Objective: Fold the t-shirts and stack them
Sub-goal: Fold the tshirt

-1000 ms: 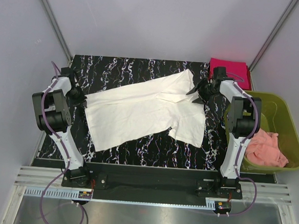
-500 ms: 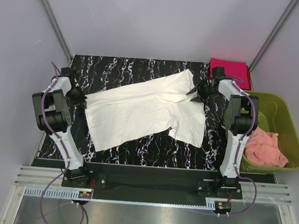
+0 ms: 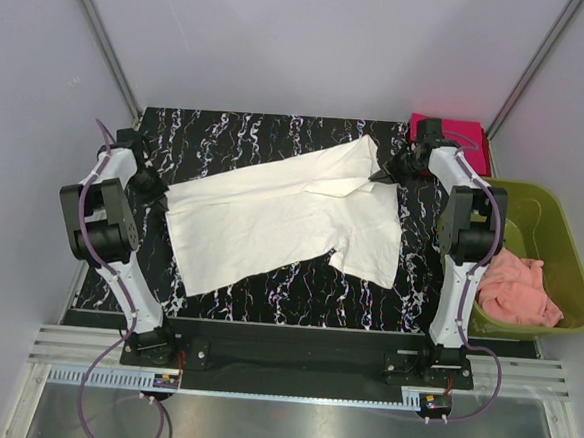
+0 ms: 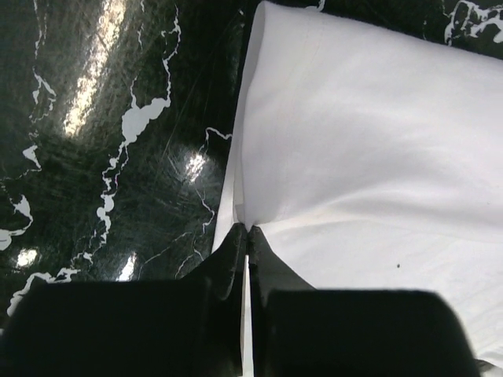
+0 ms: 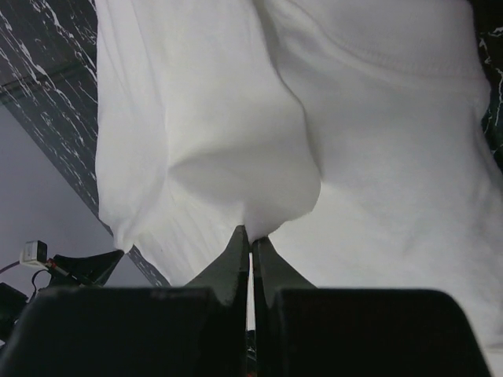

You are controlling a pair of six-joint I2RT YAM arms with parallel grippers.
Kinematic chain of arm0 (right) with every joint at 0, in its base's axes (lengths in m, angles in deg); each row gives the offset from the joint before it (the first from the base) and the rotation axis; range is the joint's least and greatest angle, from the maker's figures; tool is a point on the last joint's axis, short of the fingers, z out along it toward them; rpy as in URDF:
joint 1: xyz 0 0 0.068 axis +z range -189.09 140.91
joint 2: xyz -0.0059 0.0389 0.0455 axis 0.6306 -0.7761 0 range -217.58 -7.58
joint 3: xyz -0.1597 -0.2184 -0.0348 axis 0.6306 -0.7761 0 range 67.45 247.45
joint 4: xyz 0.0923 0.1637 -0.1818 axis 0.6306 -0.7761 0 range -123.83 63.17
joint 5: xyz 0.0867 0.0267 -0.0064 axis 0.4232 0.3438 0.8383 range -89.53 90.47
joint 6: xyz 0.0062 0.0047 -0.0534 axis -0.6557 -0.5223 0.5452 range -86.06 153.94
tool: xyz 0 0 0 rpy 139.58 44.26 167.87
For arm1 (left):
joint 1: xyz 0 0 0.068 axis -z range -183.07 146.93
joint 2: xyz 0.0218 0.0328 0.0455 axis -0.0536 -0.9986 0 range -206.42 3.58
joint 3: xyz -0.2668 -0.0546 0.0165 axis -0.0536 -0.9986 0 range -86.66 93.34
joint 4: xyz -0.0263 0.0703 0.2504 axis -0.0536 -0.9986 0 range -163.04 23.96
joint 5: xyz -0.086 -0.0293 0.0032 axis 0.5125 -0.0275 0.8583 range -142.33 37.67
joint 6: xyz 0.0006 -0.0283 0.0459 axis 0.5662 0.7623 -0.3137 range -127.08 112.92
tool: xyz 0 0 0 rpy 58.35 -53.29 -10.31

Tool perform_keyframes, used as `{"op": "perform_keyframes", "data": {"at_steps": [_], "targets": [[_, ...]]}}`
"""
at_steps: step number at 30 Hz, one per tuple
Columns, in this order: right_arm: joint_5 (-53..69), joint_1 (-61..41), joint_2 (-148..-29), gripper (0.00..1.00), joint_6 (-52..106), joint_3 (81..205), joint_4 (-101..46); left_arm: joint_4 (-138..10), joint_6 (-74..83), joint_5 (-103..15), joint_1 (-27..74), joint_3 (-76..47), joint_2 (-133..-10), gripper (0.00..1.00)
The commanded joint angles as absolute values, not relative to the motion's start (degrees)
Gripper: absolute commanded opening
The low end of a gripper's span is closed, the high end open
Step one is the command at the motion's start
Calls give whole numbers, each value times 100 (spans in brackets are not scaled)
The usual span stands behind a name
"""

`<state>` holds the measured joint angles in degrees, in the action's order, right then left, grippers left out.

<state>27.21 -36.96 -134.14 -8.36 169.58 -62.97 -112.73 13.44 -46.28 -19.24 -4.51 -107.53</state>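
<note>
The cream-white t-shirt [image 3: 282,216] lies spread slantwise across the black marbled table [image 3: 238,135]. My left gripper [image 3: 159,194] is shut on its left edge; in the left wrist view the cloth [image 4: 369,141] pinches into the closed jaws of that gripper [image 4: 248,229]. My right gripper [image 3: 387,176] is shut on the shirt's upper right part, and the right wrist view shows white fabric [image 5: 236,118] bunched up from that gripper [image 5: 251,236]. The magenta-red t-shirt [image 3: 461,134] lies folded at the table's far right corner.
An olive-green bin [image 3: 561,248] stands right of the table with pink cloth [image 3: 518,290] in it. Grey walls enclose the table on the left, back and right. A metal rail [image 3: 292,364] runs along the near edge by the arm bases.
Both grippers have closed on the white shirt. The right gripper has drawn slightly up and back, lifting the shirt's upper right part into a bunch.
</note>
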Motion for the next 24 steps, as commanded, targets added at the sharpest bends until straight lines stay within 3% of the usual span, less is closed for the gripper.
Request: {"op": "perform_keyframes", "data": {"at_steps": [1, 12, 16, 24], "targets": [[2552, -3628, -12773, 0, -579, 16924, -6576, -11393, 1454, -4477, -1925, -307, -10357, 0], [2657, -3602, -12641, 0, -412, 17081, -6866, -11446, 1578, -4319, -1925, -659, -10172, 0], [2604, -3602, -12527, 0, -385, 16976, -7007, -11385, 1630, -4249, -1925, -905, -10084, 7], [2551, -3584, -12606, 0, -289, 16984, -7043, -11411, 1736, -4195, -1925, -1116, -10163, 8]]}}
